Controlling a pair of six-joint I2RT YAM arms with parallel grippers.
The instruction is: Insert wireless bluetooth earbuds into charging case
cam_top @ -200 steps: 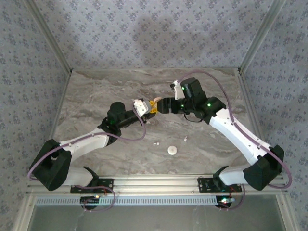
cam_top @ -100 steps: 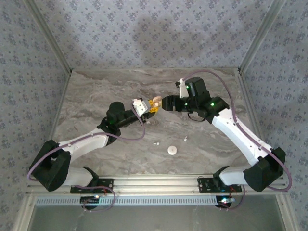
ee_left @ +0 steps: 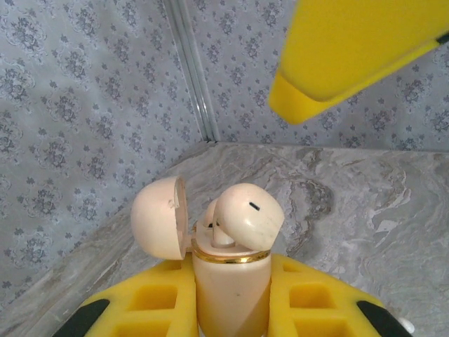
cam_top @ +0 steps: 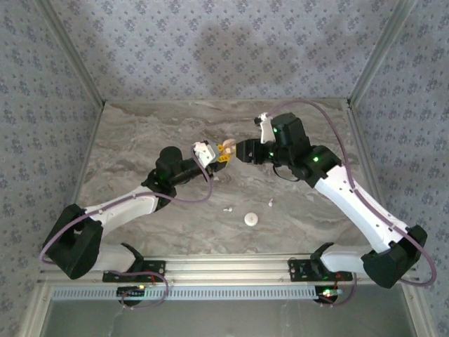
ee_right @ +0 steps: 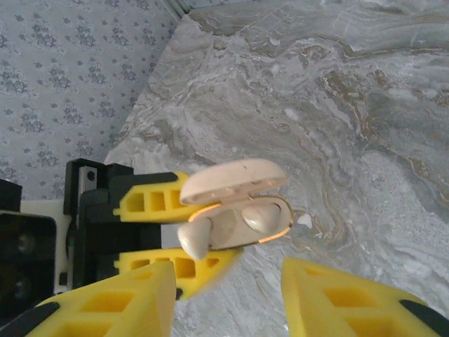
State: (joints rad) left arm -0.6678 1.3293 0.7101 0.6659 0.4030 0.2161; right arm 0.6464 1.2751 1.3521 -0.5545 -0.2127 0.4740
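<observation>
Right now I am clamping my left gripper (ee_left: 231,265) on the lower half of the charging case (ee_left: 231,298), one yellow finger pressing on each side, and I am holding it above the marble table (cam_top: 140,140). Its lid (ee_left: 160,217) is hanging open, swung back to the left of my fingers. One earbud (ee_left: 245,214) is sticking up out of the case's mouth just above my left fingertips, tilted and not fully seated. Seen from my right wrist, a second earbud (ee_right: 257,217) is lying down in its well beside the first.

I am holding my right gripper (ee_right: 228,281) just in front of the case, facing my left one. Its fingers are standing apart with nothing between them, and they are not touching the case.

Two loose earbuds (cam_top: 228,208) (cam_top: 270,202) are lying on the table well back from both grippers, toward my bases. A small round white thing (cam_top: 251,219) is lying between them, slightly nearer the bases.
</observation>
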